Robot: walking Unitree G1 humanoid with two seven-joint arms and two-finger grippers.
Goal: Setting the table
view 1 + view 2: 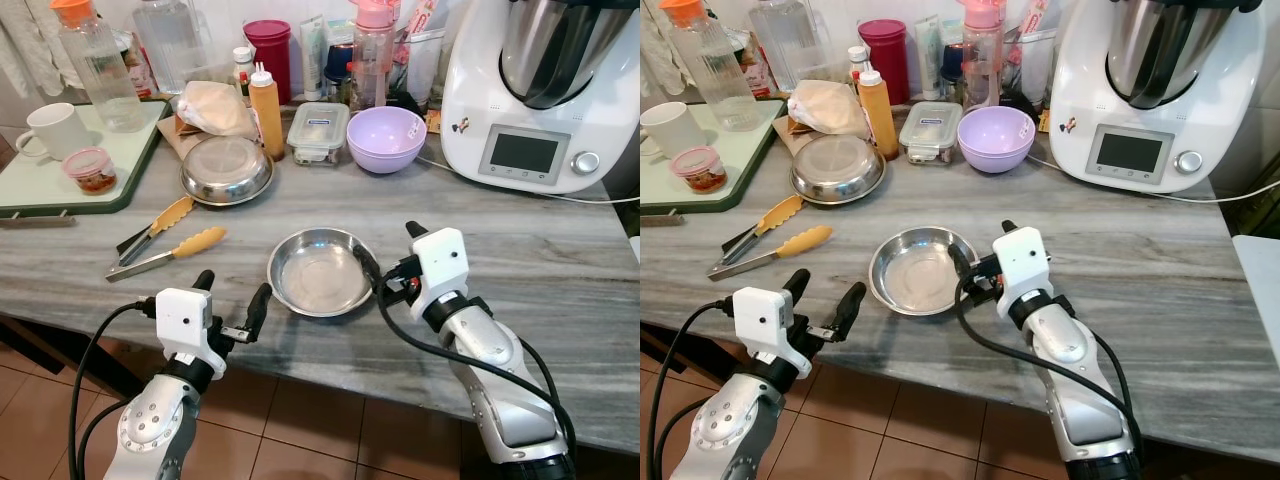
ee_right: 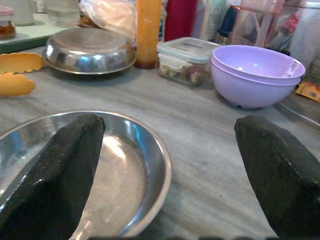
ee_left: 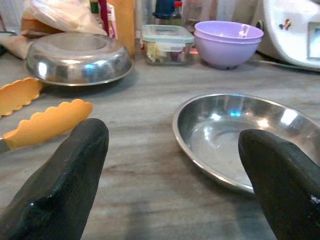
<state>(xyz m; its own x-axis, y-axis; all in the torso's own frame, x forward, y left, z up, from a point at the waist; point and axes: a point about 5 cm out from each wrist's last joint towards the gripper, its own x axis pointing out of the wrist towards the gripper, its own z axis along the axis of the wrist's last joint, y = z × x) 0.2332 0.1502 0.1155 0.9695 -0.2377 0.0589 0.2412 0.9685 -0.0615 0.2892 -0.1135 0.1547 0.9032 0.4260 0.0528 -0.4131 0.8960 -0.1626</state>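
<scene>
Both sets of jaws spread wide, gripping nothing. Left gripper hovered at the near edge of the grey marble tabletop, just left of the steel bowl. Right gripper sat at the bowl's right rim, one finger over the inside, the other off to the side. Bowl was upright, round, mouth up, so no real long axis. Yellow tongs lay to its left, tips pointing back-right. Upside-down steel bowl and purple bowl further back.
</scene>
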